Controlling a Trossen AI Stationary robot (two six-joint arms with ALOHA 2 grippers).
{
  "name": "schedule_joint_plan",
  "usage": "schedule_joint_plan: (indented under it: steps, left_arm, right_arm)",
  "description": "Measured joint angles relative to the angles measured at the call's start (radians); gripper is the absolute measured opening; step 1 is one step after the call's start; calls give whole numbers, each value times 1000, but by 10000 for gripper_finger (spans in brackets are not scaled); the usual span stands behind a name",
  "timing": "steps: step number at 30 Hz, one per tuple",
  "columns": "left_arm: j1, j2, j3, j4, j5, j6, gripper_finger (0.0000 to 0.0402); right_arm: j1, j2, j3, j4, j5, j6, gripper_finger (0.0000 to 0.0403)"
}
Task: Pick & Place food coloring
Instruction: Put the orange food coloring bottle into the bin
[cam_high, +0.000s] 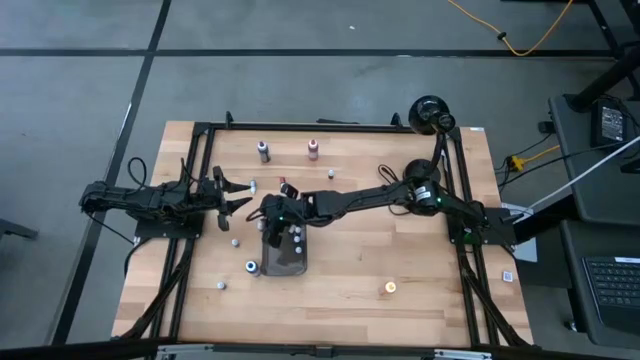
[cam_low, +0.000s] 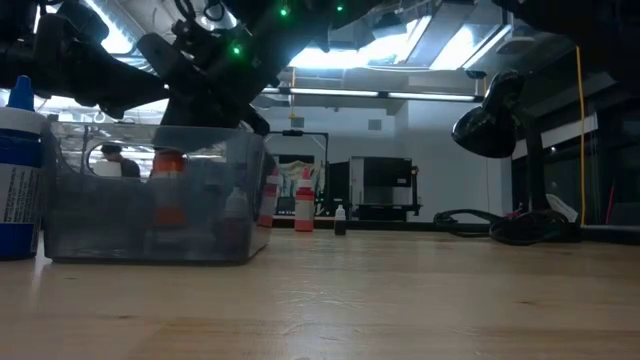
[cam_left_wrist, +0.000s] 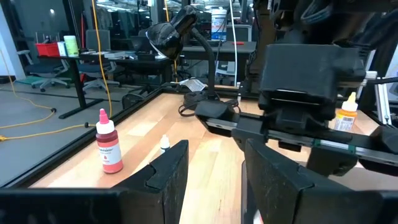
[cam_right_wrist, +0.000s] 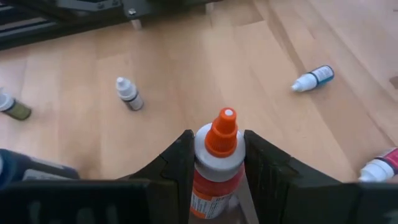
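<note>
right claw (cam_right_wrist: 217, 163) | grips orange-capped bottle (cam_right_wrist: 217, 163) | upright | above table (cam_right_wrist: 186, 68)

Wooden table (cam_high: 400, 255), tray (cam_high: 285, 262), scattered bottles (cam_high: 263, 151)

You're looking at two black, slim, jointed arms, left arm (cam_high: 140, 198) and right arm (cam_high: 370, 197), with black cables running along them. Green lights glow on the right arm near its wrist. Each gripper, left gripper (cam_left_wrist: 211, 180) and right gripper (cam_right_wrist: 217, 165), has two flat, matte black fingers with angular, ridged edges.
</note>
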Motion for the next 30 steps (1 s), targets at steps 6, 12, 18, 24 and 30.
schedule_joint_plan:
  steps: [6,12,18,24,30]
  left_arm:
    - [0,0,0,0,0,0,155]
    - [0,0,0,0,0,0,155]
    - [0,0,0,0,0,0,155]
    - [0,0,0,0,0,0,155]
    - [0,0,0,0,0,0,155]
  right_arm:
    - [1,-2,-44,60,6,12,119]
    - [7,-3,-61,81,22,8,119]
    - [7,-3,-61,78,2,11,133]
    - [8,0,-65,57,-21,30,180]
    - [7,-9,-65,29,-35,30,208]
